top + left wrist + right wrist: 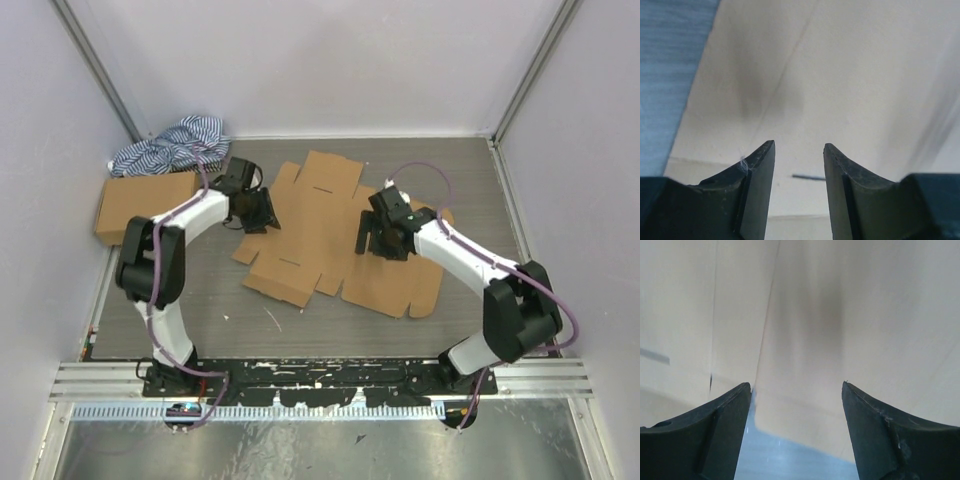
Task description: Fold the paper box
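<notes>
Left tool (799, 150) apart, right tool (796, 390) wider apart, both empty, close over paper box (320, 230)

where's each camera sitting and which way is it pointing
Top external: above and behind the robot, looking down on the table, the flat paper box, the whole left arm and right arm.
Left wrist: on the left arm, facing down at cardboard; left gripper fingers apart.
Right wrist: on the right arm, facing down at cardboard; right gripper fingers wider apart.
Shared: both wrist views show paper box beside a strip of table.
</notes>
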Controlling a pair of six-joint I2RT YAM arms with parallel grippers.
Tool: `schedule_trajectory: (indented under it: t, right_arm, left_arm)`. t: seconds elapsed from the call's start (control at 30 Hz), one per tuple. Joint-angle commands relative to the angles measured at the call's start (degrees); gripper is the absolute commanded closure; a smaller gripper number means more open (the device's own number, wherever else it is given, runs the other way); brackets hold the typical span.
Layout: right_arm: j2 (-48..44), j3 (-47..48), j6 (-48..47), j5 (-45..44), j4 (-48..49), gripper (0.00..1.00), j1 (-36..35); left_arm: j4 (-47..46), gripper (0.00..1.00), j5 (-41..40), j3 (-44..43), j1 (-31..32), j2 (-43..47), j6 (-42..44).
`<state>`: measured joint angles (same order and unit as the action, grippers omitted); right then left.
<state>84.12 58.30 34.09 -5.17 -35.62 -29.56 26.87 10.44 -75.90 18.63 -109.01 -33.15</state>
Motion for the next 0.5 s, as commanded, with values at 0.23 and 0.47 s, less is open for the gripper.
schedule_trajectory:
  t: [0.23, 0.47]
  right_arm:
    - [13.35, 7.4, -6.23, -3.71, 4.66, 0.22, 10.5]
    - [14.31, 1.89, -5.8, -0.47, 7.63, 0.22, 10.49]
  left_arm:
    - [-5.47, 0.5, 0.82, 11.68, 7.15, 10.8, -3.07]
    - [-7.65, 0.52, 1.25, 11.67, 7.36, 4.98, -3.79]
